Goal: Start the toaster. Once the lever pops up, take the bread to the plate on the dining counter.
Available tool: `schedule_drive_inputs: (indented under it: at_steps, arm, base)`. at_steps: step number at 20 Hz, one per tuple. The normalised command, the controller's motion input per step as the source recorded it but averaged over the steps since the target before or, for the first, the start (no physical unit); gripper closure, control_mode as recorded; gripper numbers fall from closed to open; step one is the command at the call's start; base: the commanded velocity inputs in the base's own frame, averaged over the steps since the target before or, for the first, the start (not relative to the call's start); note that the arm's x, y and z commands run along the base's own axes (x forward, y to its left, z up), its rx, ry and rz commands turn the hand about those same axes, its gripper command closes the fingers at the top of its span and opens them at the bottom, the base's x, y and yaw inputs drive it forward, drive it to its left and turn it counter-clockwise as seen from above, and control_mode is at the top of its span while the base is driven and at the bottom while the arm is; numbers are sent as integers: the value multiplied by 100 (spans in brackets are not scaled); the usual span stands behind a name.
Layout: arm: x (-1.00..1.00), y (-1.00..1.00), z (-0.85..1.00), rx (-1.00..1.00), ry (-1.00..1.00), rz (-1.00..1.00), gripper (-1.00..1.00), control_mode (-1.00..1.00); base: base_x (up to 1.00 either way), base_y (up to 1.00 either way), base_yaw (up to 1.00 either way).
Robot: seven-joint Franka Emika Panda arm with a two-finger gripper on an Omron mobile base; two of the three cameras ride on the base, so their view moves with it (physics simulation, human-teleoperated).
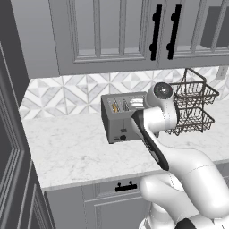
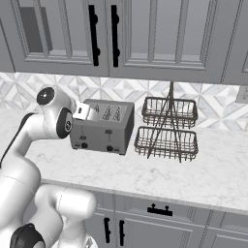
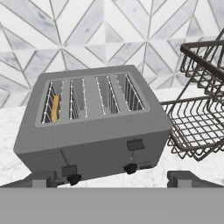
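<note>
The grey four-slot toaster [image 3: 94, 127] stands on the white worktop [image 1: 71, 152] against the tiled wall, also seen from the base as the toaster [image 1: 117, 118] and the toaster [image 2: 102, 127]. A golden-tan bread slice [image 3: 54, 108] sits deep in its left-most slot. The left lever [image 3: 69, 170] is low on the front face, just above its knob; the right lever [image 3: 135, 145] sits higher. My gripper [image 3: 113, 180] hovers open above and in front of the toaster, fingertips [image 3: 43, 179] wide apart with nothing between them. The plate and the dining counter are out of view.
A dark two-tier wire basket rack [image 2: 167, 128] stands right beside the toaster, close to its right end. Grey wall cabinets [image 2: 106, 34] hang overhead. A tall dark cabinet [image 1: 11, 147] bounds the worktop on the left. Drawers with black handles [image 1: 126, 186] lie below.
</note>
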Motion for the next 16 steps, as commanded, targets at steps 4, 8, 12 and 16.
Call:
schedule_drive_inputs:
  at_steps: [4,8,12,16]
  arm:
    - [0,0,0,0,0,0,-100,-100]
    - [0,0,0,0,0,0,-100,-100]
    - [0,0,0,0,0,0,-100,-100]
    - [0,0,0,0,0,0,-100,-100]
  base:
    - [0,0,0]
    - [0,0,0]
    - [0,0,0]
    - [0,0,0]
